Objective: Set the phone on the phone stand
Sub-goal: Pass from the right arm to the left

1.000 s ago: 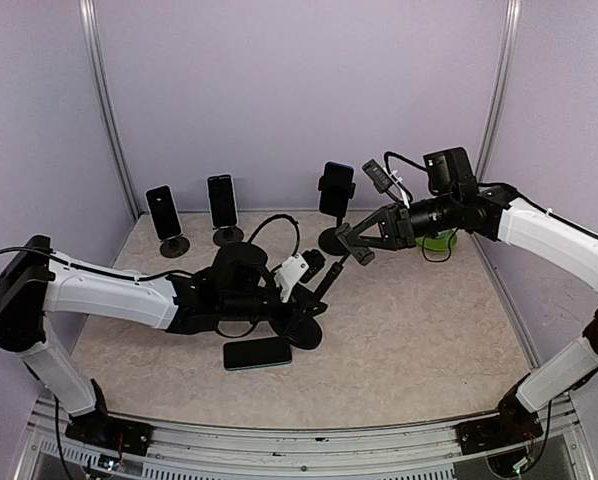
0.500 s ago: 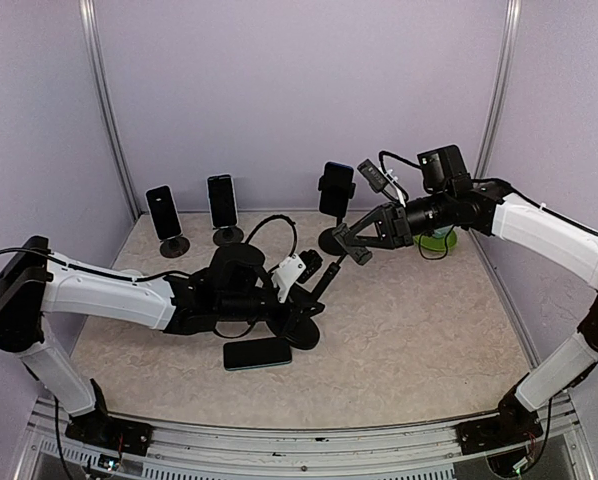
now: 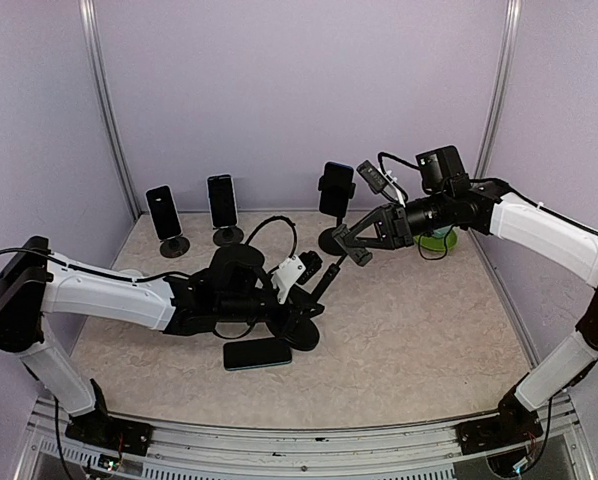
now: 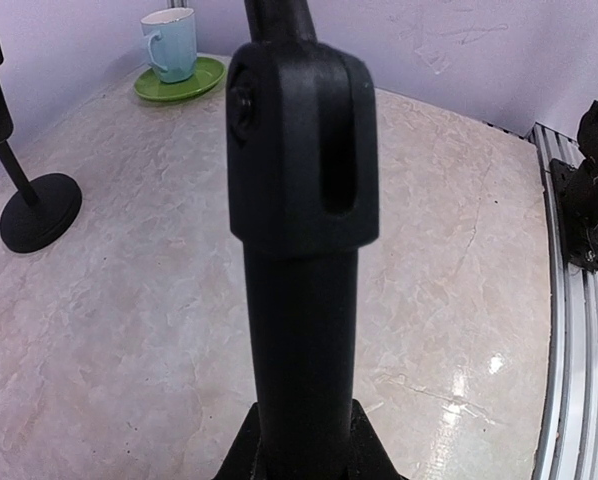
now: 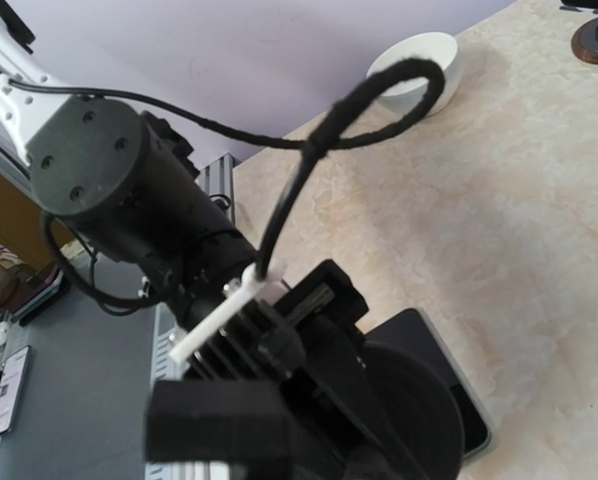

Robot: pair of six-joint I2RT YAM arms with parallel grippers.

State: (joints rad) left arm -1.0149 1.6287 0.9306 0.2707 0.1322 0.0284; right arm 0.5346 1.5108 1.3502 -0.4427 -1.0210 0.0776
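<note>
The phone (image 3: 257, 353) lies flat, screen dark, on the table in front of the left arm; the right wrist view shows it as the phone (image 5: 440, 346) beside the stand's round base (image 5: 409, 400). The black phone stand (image 3: 304, 332) leans up to the right from that base. My left gripper (image 3: 297, 300) is shut on its pole (image 4: 299, 330), low down, with the hinge joint just above the jaws. My right gripper (image 3: 356, 252) is shut on the stand's upper end. The right gripper's own fingers are hard to make out in the right wrist view.
Three other stands (image 3: 164, 215) (image 3: 222, 205) (image 3: 336, 195) holding phones line the back wall. A blue cup (image 4: 169, 45) on a green saucer (image 3: 439, 238) sits at the back right. A white bowl (image 5: 419, 60) rests near the left arm. Metal rail (image 4: 579, 330) edges the table.
The right gripper, with the stand's upper end, has edged slightly left. The left arm has also edged slightly left; the phone has not moved.
</note>
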